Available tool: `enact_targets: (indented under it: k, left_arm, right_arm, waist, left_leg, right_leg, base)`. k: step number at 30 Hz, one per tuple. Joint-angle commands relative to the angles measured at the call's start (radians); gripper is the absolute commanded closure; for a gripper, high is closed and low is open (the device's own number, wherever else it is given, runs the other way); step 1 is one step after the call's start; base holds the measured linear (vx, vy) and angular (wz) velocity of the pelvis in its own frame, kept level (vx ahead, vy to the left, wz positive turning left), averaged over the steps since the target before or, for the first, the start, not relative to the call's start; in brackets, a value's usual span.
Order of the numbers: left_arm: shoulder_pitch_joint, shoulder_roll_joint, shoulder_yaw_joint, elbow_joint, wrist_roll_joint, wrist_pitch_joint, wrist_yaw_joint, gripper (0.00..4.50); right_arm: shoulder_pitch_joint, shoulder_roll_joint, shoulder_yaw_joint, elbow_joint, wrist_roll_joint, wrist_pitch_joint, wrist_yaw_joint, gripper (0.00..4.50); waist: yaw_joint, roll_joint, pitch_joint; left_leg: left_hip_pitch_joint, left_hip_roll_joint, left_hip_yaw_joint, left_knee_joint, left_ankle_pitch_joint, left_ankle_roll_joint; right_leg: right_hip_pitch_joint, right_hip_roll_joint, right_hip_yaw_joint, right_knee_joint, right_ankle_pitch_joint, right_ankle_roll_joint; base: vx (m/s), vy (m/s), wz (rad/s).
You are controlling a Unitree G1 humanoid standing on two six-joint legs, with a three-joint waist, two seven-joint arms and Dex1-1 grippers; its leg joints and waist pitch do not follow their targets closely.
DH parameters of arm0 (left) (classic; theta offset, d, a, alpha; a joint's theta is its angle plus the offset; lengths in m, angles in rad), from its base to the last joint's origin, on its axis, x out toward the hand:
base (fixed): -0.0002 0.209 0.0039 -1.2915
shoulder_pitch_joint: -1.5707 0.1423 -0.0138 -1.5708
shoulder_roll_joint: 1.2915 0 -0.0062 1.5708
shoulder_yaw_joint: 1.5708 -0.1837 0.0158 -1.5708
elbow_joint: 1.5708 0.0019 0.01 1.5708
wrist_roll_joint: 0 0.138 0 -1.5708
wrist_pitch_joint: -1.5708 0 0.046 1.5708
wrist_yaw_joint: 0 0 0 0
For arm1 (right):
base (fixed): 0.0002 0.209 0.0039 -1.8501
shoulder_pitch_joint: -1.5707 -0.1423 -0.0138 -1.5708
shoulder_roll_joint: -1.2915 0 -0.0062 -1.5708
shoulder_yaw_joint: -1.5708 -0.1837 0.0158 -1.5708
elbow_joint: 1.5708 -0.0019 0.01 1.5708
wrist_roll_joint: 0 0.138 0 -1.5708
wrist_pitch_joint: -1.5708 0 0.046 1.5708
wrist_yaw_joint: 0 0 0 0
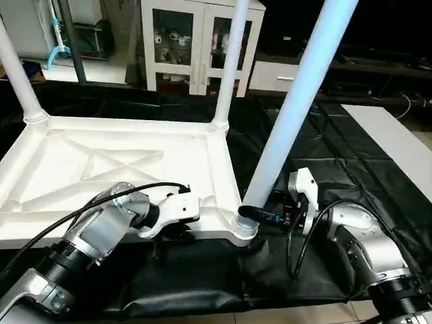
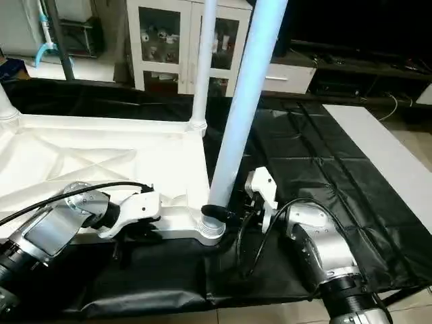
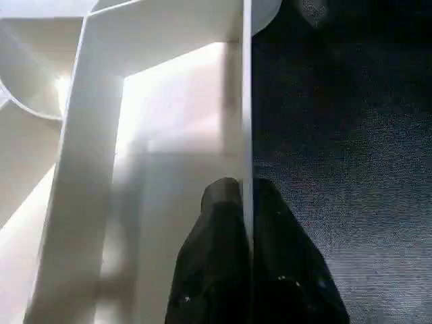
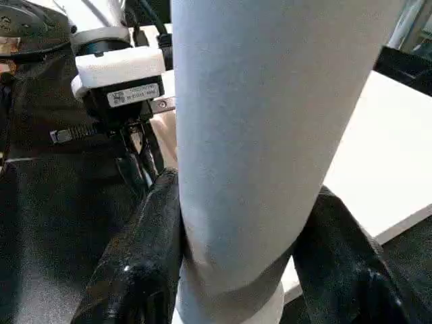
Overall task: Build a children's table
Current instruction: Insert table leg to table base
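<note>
Left end effector point(image 3: 246, 223) pinches the table top's point(image 1: 101, 162) rim; right end effector point(image 4: 246, 236) clamps 1 upright leg point(image 1: 297, 101).

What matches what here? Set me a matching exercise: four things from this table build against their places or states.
Things:
1. left gripper
2. right gripper
3. near leg
4. black sheet

Places or states:
A. lies under the tabletop
B. pinches the tabletop's rim wall
C. stands in a corner socket
D. clasps the near leg's base

Pairs: 1-B, 2-D, 3-C, 4-A
</note>
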Motion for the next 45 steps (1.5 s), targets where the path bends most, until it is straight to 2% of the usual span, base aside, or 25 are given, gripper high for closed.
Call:
enact_targets:
  k: [1,5,7,9,11,14,16,18,19,20,22,23,25,27,29,33,35,36,37,38,41,42,43,44,45]
  left_arm:
    - [0.002,-0.017,0.009,-0.008,-0.021,0.018,0.005,4.5]
    - [-0.002,-0.045,0.041,-0.006,-0.03,0.061,0.054,4.5]
    - [-0.006,-0.07,0.066,-0.015,-0.043,0.096,0.086,4.5]
    - [-0.015,-0.107,0.097,-0.037,-0.062,0.152,0.122,4.5]
    - [-0.024,-0.148,0.124,-0.06,-0.08,0.213,0.16,4.5]
    - [-0.04,-0.206,0.154,-0.078,-0.083,0.297,0.224,4.5]
    - [-0.063,-0.266,0.176,-0.065,-0.066,0.326,0.306,4.5]
    - [-0.077,-0.305,0.185,-0.046,-0.054,0.325,0.362,4.5]
    - [-0.086,-0.324,0.189,-0.029,-0.046,0.314,0.394,4.5]
    - [-0.09,-0.334,0.192,-0.019,-0.041,0.307,0.412,4.5]
    - [-0.096,-0.346,0.201,-0.008,-0.035,0.298,0.437,4.5]
    - [-0.098,-0.35,0.205,-0.003,-0.033,0.294,0.445,4.5]
    - [-0.098,-0.35,0.208,-0.002,-0.03,0.291,0.455,4.5]
    - [-0.093,-0.345,0.21,-0.011,-0.032,0.296,0.457,4.5]
    - [-0.083,-0.329,0.206,-0.02,-0.028,0.28,0.459,4.5]
    - [-0.073,-0.308,0.192,-0.015,-0.024,0.218,0.441,4.5]
    - [-0.049,-0.258,0.142,-0.011,-0.026,0.029,0.366,4.5]
    - [-0.049,-0.258,0.142,-0.011,-0.026,0.029,0.366,4.5]
    - [-0.039,-0.232,0.12,-0.007,-0.026,-0.042,0.333,4.5]
    - [-0.03,-0.186,0.094,0.028,-0.02,-0.189,0.288,4.5]
    - [-0.043,-0.151,0.086,0.111,-0.008,-0.36,0.263,4.5]
    - [-0.054,-0.145,0.096,0.151,-0.014,-0.405,0.253,4.5]
    - [-0.054,-0.145,0.096,0.151,-0.014,-0.405,0.253,4.5]
    - [-0.071,-0.145,0.121,0.19,-0.028,-0.455,0.249,4.5]
    - [-0.072,-0.145,0.123,0.191,-0.03,-0.457,0.248,4.5]
  right_arm:
    - [0.056,-0.022,0.022,0.201,-0.107,0.054,-0.118,2.67]
    - [0.017,0.005,-0.018,0.275,-0.144,0.033,-0.269,2.67]
    - [-0.012,0.029,-0.057,0.326,-0.154,0.027,-0.376,2.67]
    - [-0.045,0.054,-0.091,0.383,-0.161,0.012,-0.489,2.67]
    - [-0.085,0.082,-0.119,0.448,-0.17,-0.007,-0.617,2.67]
    - [-0.153,0.129,-0.153,0.542,-0.177,-0.033,-0.816,2.67]
    - [-0.219,0.181,-0.188,0.619,-0.173,-0.069,-1.026,2.67]
    - [-0.262,0.22,-0.202,0.664,-0.162,-0.098,-1.138,2.67]
    - [-0.284,0.244,-0.198,0.683,-0.163,-0.108,-1.178,2.67]
    - [-0.298,0.259,-0.194,0.694,-0.164,-0.114,-1.199,2.67]
    - [-0.315,0.276,-0.187,0.706,-0.168,-0.126,-1.218,2.67]
    - [-0.327,0.287,-0.178,0.712,-0.175,-0.135,-1.223,2.67]
    - [-0.338,0.293,-0.161,0.715,-0.196,-0.165,-1.233,2.67]
    - [-0.346,0.294,-0.157,0.716,-0.199,-0.191,-1.23,2.67]
    - [-0.353,0.294,-0.159,0.72,-0.191,-0.238,-1.209,2.67]
    - [-0.352,0.296,-0.173,0.7,-0.17,-0.282,-1.172,2.67]
    - [-0.336,0.323,-0.226,0.587,-0.073,-0.36,-1.037,2.67]
    - [-0.336,0.323,-0.226,0.587,-0.073,-0.36,-1.037,2.67]
    - [-0.323,0.328,-0.245,0.521,-0.039,-0.375,-1.008,2.67]
    - [-0.294,0.321,-0.266,0.371,0.013,-0.383,-0.972,2.67]
    - [-0.27,0.307,-0.281,0.24,0.058,-0.382,-0.942,2.67]
    - [-0.266,0.299,-0.284,0.209,0.068,-0.376,-0.932,2.67]
    - [-0.266,0.299,-0.284,0.209,0.068,-0.376,-0.932,2.67]
    - [-0.265,0.291,-0.281,0.194,0.074,-0.368,-0.914,2.67]
    - [-0.265,0.291,-0.28,0.194,0.074,-0.368,-0.913,2.67]
  waist:
    - [-0.005,0.024,0.001]
    - [-0.02,0.022,0.003]
    - [-0.029,0.02,0.002]
    - [-0.036,0.019,-0.005]
    - [-0.038,0.024,-0.012]
    - [-0.048,0.023,-0.011]
    - [-0.051,0.026,-0.015]
    - [-0.043,0.025,-0.022]
    - [-0.028,0.028,-0.024]
    - [-0.016,0.025,-0.02]
    - [-0.013,0.027,-0.026]
    - [-0.008,0.027,-0.028]
    - [-0.006,0.028,-0.028]
    - [-0.006,0.031,-0.028]
    - [-0.005,0.03,-0.025]
    - [-0.005,0.029,-0.022]
    - [-0.001,0.037,-0.019]
    - [0.0,0.036,-0.02]
    - [0.0,0.04,-0.023]
    - [0.004,0.055,-0.023]
    - [0.024,0.052,-0.027]
    - [0.033,0.075,-0.023]
    - [0.034,0.071,-0.018]
    - [0.04,0.084,-0.021]
    - [0.038,0.076,-0.018]
  left_leg:
    - [0.001,0.033,-0.024,-0.09,-0.489,-0.027]
    - [-0.001,0.03,-0.03,-0.092,-0.524,-0.039]
    - [-0.012,0.027,-0.038,-0.096,-0.515,-0.046]
    - [-0.022,0.026,-0.04,-0.097,-0.466,-0.05]
    - [-0.021,0.026,-0.031,-0.091,-0.403,-0.043]
    - [-0.03,0.023,-0.025,-0.088,-0.376,-0.039]
    - [-0.026,0.023,-0.023,-0.086,-0.355,-0.045]
    - [-0.021,0.021,-0.017,-0.078,-0.304,-0.055]
    - [-0.003,0.021,0.0,-0.068,-0.26,-0.047]
    - [-0.002,0.018,0.012,-0.063,-0.246,-0.026]
    - [-0.033,0.018,0.003,-0.067,-0.157,-0.015]
    - [-0.023,0.018,0.007,-0.061,-0.112,-0.006]
    - [-0.029,0.015,0.007,-0.058,-0.05,0.011]
    - [-0.026,0.015,0.007,-0.056,-0.022,0.028]
    - [-0.024,0.017,0.009,-0.057,-0.056,0.04]
    - [-0.024,0.02,0.01,-0.058,-0.1,0.039]
    - [-0.027,0.021,0.007,-0.059,-0.118,0.052]
    - [-0.027,0.022,0.007,-0.059,-0.12,0.056]
    - [-0.026,0.022,0.006,-0.057,-0.09,0.064]
    - [-0.025,0.021,0.003,-0.054,-0.05,0.074]
    - [-0.021,0.012,0.009,-0.042,0.031,0.112]
    - [-0.015,0.016,0.012,-0.043,0.02,0.105]
    - [-0.018,0.015,0.014,-0.045,0.007,0.099]
    - [-0.014,0.017,0.012,-0.046,-0.017,0.073]
    - [-0.016,0.015,0.015,-0.047,-0.029,0.068]
  right_leg:
    - [-0.016,-0.068,0.039,-0.099,-0.439,-0.138]
    - [-0.02,-0.069,0.035,-0.104,-0.506,-0.12]
    - [-0.011,-0.072,0.031,-0.103,-0.528,-0.106]
    - [-0.002,-0.074,0.032,-0.097,-0.482,-0.109]
    - [-0.006,-0.067,0.035,-0.09,-0.34,-0.153]
    - [-0.004,-0.065,0.034,-0.087,-0.311,-0.168]
    - [-0.007,-0.067,0.035,-0.086,-0.303,-0.168]
    - [-0.008,-0.062,0.035,-0.081,-0.238,-0.172]
    - [-0.025,-0.055,0.038,-0.079,-0.134,-0.197]
    - [-0.025,-0.05,0.042,-0.073,-0.074,-0.211]
    - [0.009,-0.054,0.04,-0.052,0.001,-0.204]
    - [0.005,-0.051,0.038,-0.047,0.075,-0.206]
    - [0.015,-0.051,0.038,-0.038,0.174,-0.22]
    - [0.017,-0.052,0.038,-0.034,0.222,-0.233]
    - [0.018,-0.055,0.037,-0.038,0.178,-0.237]
    - [0.016,-0.056,0.039,-0.042,0.099,-0.235]
    - [0.018,-0.059,0.04,-0.044,0.077,-0.23]
    - [0.018,-0.059,0.04,-0.045,0.079,-0.228]
    - [0.019,-0.056,0.039,-0.039,0.126,-0.233]
    - [0.021,-0.055,0.039,-0.031,0.181,-0.247]
    - [0.022,-0.048,0.041,-0.021,0.291,-0.26]
    - [0.013,-0.051,0.043,-0.02,0.271,-0.265]
    - [0.012,-0.048,0.042,-0.025,0.247,-0.26]
    - [0.014,-0.05,0.042,-0.022,0.219,-0.257]
    - [0.013,-0.047,0.041,-0.027,0.206,-0.254]
  base:
    - [0.0,0.0,0.0]
    - [0.0,0.0,0.0]
    - [0.0,0.0,0.0]
    - [-0.009,0.008,-0.1]
    - [0.0,0.0,0.0]
    - [0.0,0.0,0.0]
    - [0.0,0.0,0.0]
    - [0.0,0.0,0.0]
    - [0.0,0.0,0.0]
    - [0.045,-0.014,0.24]
    - [0.0,0.0,0.0]
    - [0.0,0.0,0.0]
    - [0.0,0.0,0.0]
    - [0.0,0.0,0.0]
    - [0.0,0.0,0.0]
    - [0.0,0.0,0.0]
    - [0.0,0.0,0.0]
    - [0.0,0.0,0.0]
    - [0.0,0.0,0.0]
    - [0.0,0.0,0.0]
    - [0.0,0.0,0.0]
    - [0.0,0.0,0.0]
    - [0.0,0.0,0.0]
    - [0.0,0.0,0.0]
    - [0.0,0.0,0.0]
